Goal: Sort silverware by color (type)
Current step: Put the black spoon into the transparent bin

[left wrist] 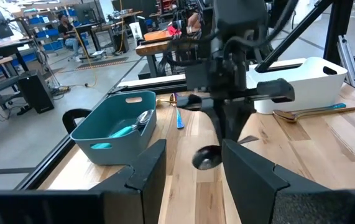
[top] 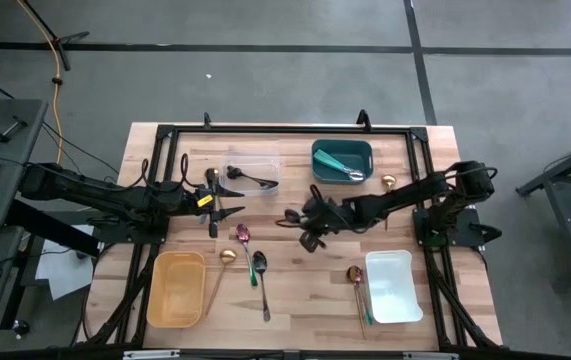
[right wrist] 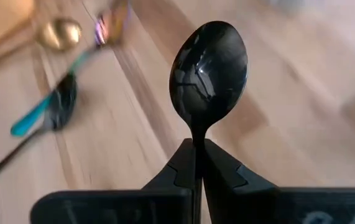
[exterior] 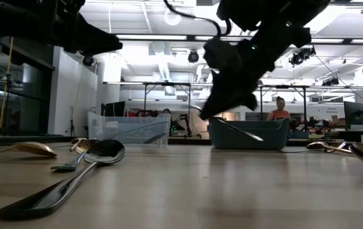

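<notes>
My right gripper (top: 306,229) hangs over the middle of the table, shut on a black spoon (right wrist: 209,68) whose bowl sticks out past the fingertips. My left gripper (top: 233,197) stands open at mid-left, level, with nothing between its fingers; in its wrist view the spoon's bowl (left wrist: 207,158) shows beyond them. On the table lie a pink-purple spoon (top: 243,235), a gold spoon (top: 227,258), a black spoon (top: 260,266), a gold spoon (top: 387,182) at the far right and a teal-handled one (top: 357,280). My right gripper pinches the black spoon's neck (right wrist: 198,135), just behind the bowl, between its two fingers (right wrist: 224,168). The fingers slant down and cross the spoon, and the handle sticks out past them. The bowl is lifted clear of the table.
A clear container (top: 253,170) holding a dark utensil and a teal container (top: 342,160) holding teal-handled pieces stand at the far side. An orange container (top: 177,289) stands near left and a white container (top: 393,286) near right. A person shows in the room behind.
</notes>
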`<state>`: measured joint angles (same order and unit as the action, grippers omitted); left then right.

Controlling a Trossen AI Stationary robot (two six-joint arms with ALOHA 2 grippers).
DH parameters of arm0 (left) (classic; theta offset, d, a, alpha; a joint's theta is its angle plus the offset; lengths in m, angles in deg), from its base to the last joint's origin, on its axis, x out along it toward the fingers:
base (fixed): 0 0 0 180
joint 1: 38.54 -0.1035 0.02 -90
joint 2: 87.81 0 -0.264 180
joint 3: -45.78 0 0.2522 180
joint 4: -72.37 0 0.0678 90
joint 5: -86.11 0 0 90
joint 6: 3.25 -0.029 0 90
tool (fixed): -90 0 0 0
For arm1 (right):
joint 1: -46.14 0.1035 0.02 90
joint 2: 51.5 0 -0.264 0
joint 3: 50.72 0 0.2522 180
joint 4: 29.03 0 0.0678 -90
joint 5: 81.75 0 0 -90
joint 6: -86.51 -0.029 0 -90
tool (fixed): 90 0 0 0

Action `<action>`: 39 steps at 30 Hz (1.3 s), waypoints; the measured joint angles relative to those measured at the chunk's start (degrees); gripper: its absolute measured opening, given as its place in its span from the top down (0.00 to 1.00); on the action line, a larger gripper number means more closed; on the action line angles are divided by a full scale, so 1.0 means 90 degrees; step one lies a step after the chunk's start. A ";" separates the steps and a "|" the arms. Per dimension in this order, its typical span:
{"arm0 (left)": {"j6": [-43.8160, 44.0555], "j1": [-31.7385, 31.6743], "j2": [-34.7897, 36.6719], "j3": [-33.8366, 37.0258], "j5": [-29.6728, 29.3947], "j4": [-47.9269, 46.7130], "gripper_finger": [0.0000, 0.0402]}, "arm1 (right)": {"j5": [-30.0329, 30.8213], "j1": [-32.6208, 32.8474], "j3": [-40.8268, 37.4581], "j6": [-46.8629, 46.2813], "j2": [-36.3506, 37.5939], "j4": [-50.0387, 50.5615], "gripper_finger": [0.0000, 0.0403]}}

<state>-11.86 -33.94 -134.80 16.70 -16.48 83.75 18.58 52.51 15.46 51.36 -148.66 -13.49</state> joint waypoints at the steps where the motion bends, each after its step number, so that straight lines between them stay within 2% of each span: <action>1: 0.0000 0.0000 0.0001 0.0000 -0.0001 0.0000 0.63 | 0.0060 0.0000 0.0000 0.0204 0.0000 -0.0191 0.99; 7: -0.0001 -0.0010 0.0002 0.0000 0.0000 0.0067 0.63 | 0.0240 -0.0014 -0.0479 0.1369 0.0007 -0.2283 0.99; 15: -0.0005 -0.0010 0.0002 0.0000 -0.0001 0.0234 0.63 | 0.0362 -0.0293 -0.1808 0.2385 0.0007 -0.6095 0.99; 18: -0.0024 -0.0048 0.0000 0.0000 0.0059 0.0349 0.63 | 0.0335 -0.0402 -0.1970 0.2694 0.0007 -0.7035 0.99; 22: -0.0002 -0.0220 -0.0001 0.0002 0.0821 0.0489 0.63 | 0.0296 -0.0451 -0.1701 0.3149 0.0007 -0.7184 0.99; 25: -0.0002 -0.0361 -0.0057 0.0150 0.1335 0.0964 0.63 | 0.0123 -0.0459 -0.1389 0.3455 0.0010 -0.7161 0.99; 33: 0.0400 -0.0630 -0.0432 0.0522 0.1436 0.1925 0.63 | 0.0020 -0.0457 -0.0965 0.3695 -0.0098 -0.7108 0.99; 39: 0.0788 -0.0770 -0.1030 0.0515 0.1842 0.2444 0.63 | -0.0015 -0.0459 -0.0734 0.3617 -0.0442 -0.7225 0.99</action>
<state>-4.77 -40.87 -144.07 21.34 0.10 105.75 18.44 48.38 8.86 83.92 -152.64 -78.51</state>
